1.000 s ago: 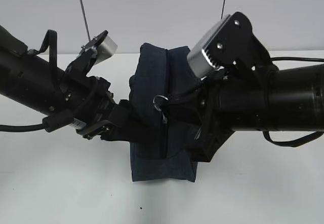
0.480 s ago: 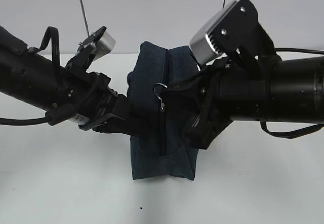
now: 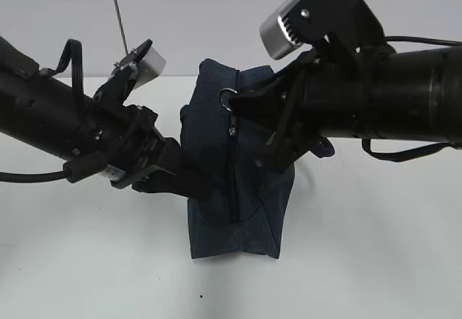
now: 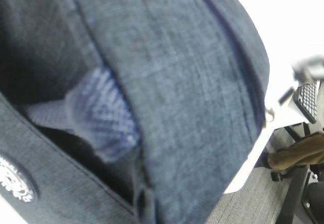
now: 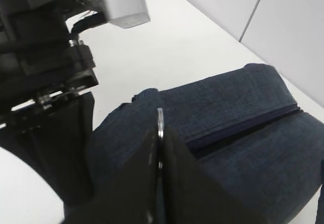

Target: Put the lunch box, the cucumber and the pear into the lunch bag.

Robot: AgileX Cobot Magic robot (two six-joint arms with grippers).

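Exterior view. Item: lunch bag [image 3: 234, 182], dark navy, standing on end on the white counter [image 3: 86, 261], zipper [image 3: 231, 167] running down the face toward the camera, mostly shut. Left gripper [image 3: 189, 185] presses into the bag's left side low down, fingers clenched on the fabric there. Right gripper [image 3: 242, 102] sits at the top of the zipper line, fingers clenched on the metal ring pull [image 3: 228, 99]. Lunch box, cucumber and pear: not in view.

Left wrist view. Navy fabric fills the left and middle of the frame; a paler folded strap shows in a gap. The fingers themselves are not visible here; what exactly they pinch cannot be told.

Right wrist view. Ring pull [image 5: 160, 125] nipped edge-on between the two dark fingers [image 5: 136, 183]; zipper line [image 5: 238, 127] runs away across the bag.

Handling note, step in hand: closing the zipper. Advised: draw the pull straight along the zipper line, not away from the fabric; hold the left side firm as counter-tension so the bag neither lifts nor topples. The thin ring may slip sideways out of the grip.
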